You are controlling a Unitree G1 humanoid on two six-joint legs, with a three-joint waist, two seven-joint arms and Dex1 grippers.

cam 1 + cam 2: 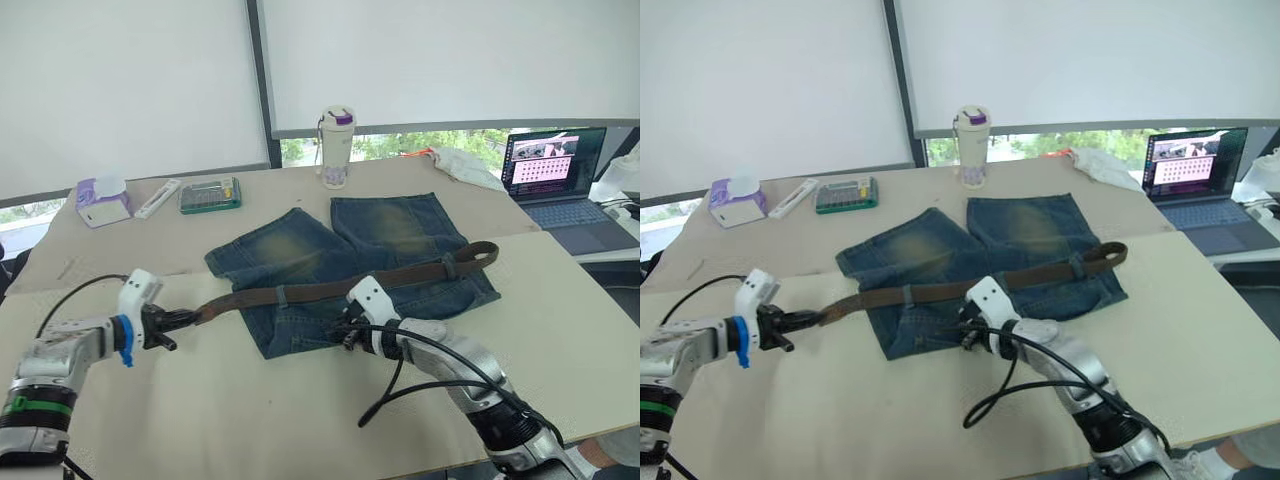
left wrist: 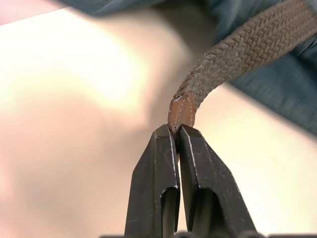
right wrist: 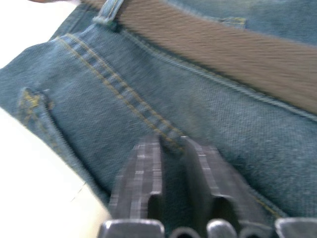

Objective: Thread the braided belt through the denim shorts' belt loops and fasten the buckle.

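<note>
Off the shorts' left edge, left gripper (image 2: 174, 130) pinches braided belt (image 1: 330, 290) tip, tensioning it; right gripper (image 3: 172, 144) is closing on denim shorts (image 1: 300, 250) to anchor them.

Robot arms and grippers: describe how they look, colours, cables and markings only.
The left arm is silver-grey metal with a green band, a blue ring at the wrist and a white block on top. The right arm is silver-grey with dark joints and a white wrist block. Black cables loop beside both. Each gripper has two black tapered fingers.
</note>
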